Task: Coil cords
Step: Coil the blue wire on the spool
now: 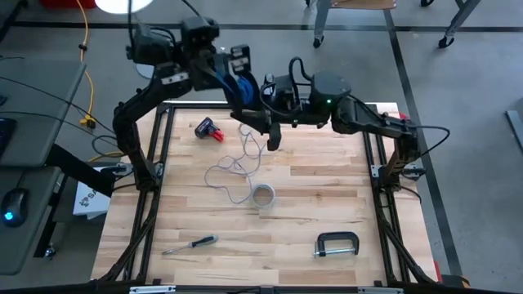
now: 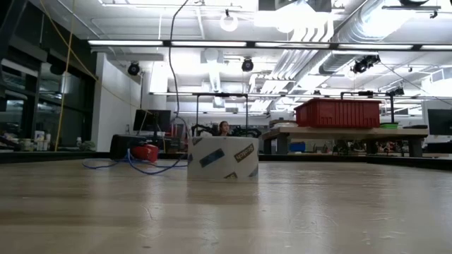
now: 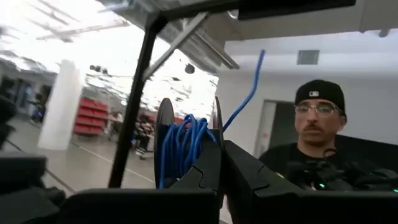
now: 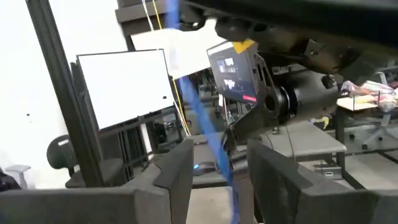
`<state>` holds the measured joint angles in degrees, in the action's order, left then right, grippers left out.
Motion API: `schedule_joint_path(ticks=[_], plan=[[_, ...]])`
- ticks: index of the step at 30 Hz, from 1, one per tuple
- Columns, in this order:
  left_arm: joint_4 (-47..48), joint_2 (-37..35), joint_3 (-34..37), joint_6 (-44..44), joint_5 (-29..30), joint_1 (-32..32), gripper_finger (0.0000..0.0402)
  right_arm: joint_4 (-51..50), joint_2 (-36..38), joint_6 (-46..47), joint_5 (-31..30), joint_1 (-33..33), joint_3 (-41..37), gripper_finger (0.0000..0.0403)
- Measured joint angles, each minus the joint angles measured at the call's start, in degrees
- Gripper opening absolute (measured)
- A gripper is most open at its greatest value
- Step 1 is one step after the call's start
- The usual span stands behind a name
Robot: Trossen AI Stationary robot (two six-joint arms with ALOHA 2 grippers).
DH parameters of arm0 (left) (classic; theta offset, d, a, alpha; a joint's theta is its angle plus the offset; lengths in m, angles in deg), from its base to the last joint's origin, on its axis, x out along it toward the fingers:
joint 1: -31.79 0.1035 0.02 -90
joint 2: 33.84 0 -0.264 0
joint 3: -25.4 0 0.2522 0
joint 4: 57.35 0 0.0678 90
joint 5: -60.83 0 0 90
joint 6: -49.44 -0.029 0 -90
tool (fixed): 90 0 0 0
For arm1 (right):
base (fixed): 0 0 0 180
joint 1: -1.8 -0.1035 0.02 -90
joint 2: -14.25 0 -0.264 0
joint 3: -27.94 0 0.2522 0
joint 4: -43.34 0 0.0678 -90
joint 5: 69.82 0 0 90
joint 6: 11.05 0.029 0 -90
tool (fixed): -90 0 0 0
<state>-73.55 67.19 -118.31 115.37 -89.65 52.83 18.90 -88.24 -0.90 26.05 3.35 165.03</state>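
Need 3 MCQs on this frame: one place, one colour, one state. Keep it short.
1. Where does the black metal C-clamp lie on the wooden table?
A) on the left arm's side
B) on the right arm's side
C) in a hand

2. What colour is the thin coiled cord in the left hand?
A) blue
B) yellow
C) pale grey

3. How do the right hand's fingers stand?
A) shut tight
B) open
C) out of view

Answers:
1 B: the high view shows it on the table's right half.
2 A: the left wrist view shows blue loops on a black spool, its rim pinched between shut fingers.
3 B: the right wrist view shows a clear gap, with a blue strand running through it.
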Motion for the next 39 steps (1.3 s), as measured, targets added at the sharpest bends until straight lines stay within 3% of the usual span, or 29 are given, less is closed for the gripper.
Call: schedule_joint_path(ticks=[18, 32, 39], plan=[[0.25, -1.98, -0.02, -5.94, 1.50, 2.61, 0.0000, -1.85, 0.09, -0.11, -1.18, 0.00, 0.02, 0.0087], [0.34, -1.98, -0.02, -8.59, 2.31, 3.35, 0.0000, -3.65, 0.09, -0.10, -1.18, 0.00, 0.02, 0.0080], [0.34, -1.98, -0.02, -6.14, 2.27, 4.85, 0.0000, -3.64, 0.11, -0.04, -1.18, -0.02, 0.02, 0.0038]])
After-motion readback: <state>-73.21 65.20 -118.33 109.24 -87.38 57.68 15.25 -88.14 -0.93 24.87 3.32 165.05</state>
